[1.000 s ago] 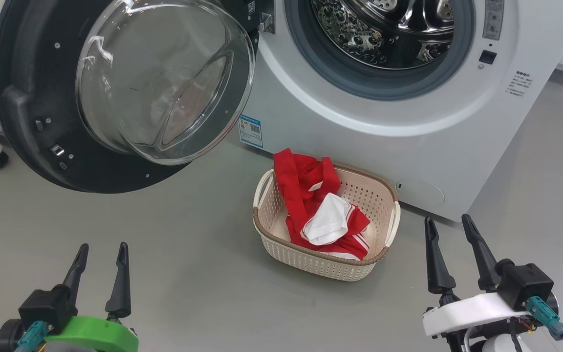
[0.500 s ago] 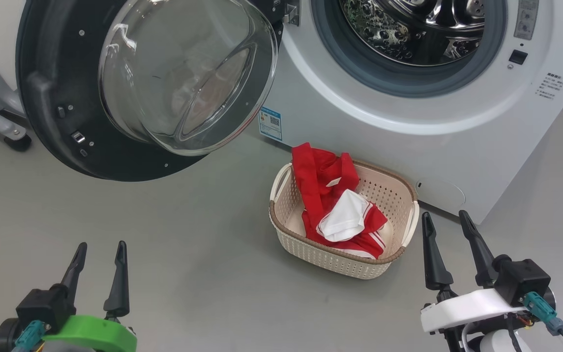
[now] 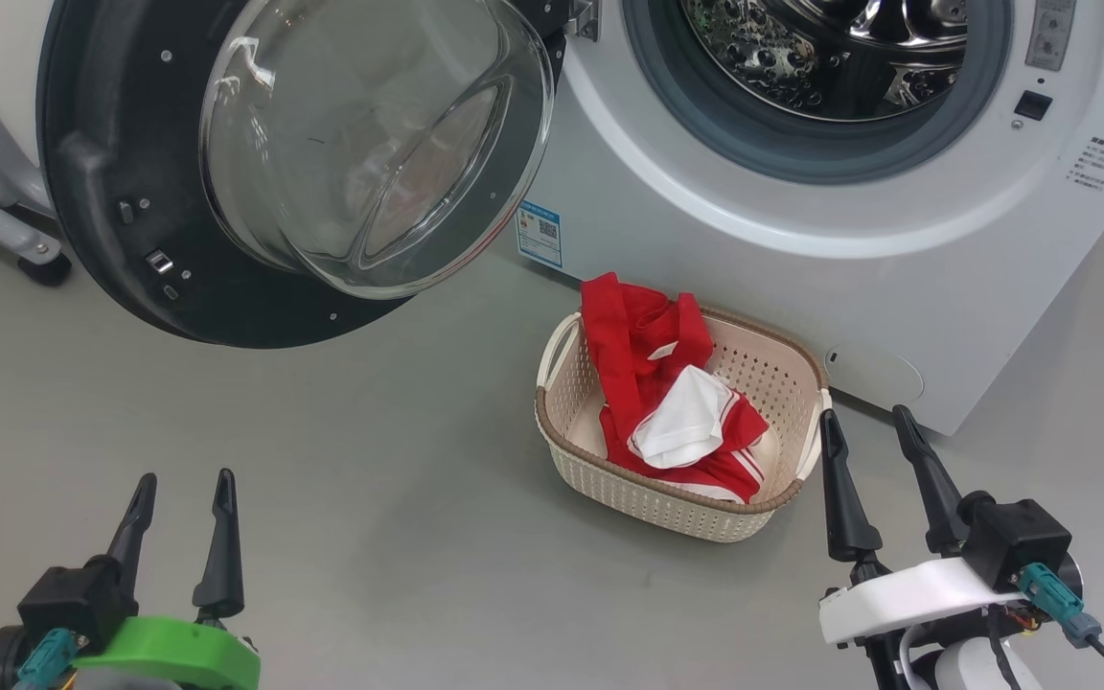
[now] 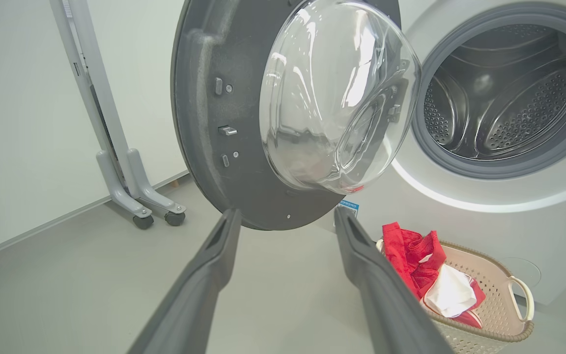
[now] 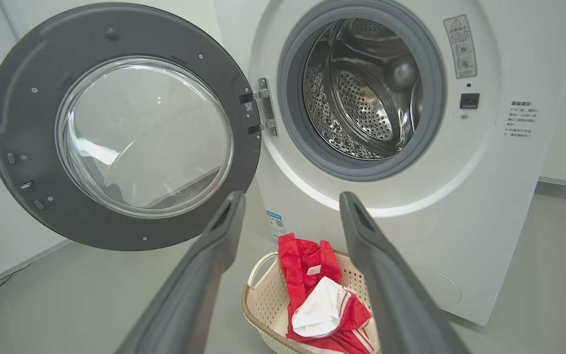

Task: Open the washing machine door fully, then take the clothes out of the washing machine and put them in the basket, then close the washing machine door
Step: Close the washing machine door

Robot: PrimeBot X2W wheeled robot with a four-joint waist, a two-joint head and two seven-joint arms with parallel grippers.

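The washing machine [image 3: 801, 249] stands with its door [image 3: 111, 259] swung wide to the left, its glass bowl [image 3: 370, 144] facing me. Its steel drum [image 5: 361, 93] looks bare inside. Red and white clothes [image 3: 677, 402] lie in the cream basket [image 3: 571, 450] on the floor before the machine. My left gripper [image 3: 181, 491] is open at the lower left, holding nothing, well short of the door. My right gripper [image 3: 868, 422] is open too, its fingertips just right of the basket's handle.
A grey wheeled stand [image 4: 130, 187] sits by the wall left of the door. Grey floor [image 3: 370, 479] stretches between my grippers and the machine. A blue label [image 3: 540, 233] marks the machine's lower front.
The head view has shifted, so door, machine and basket appear further right and higher. Both grippers stay open and sit at about the same place in the view.
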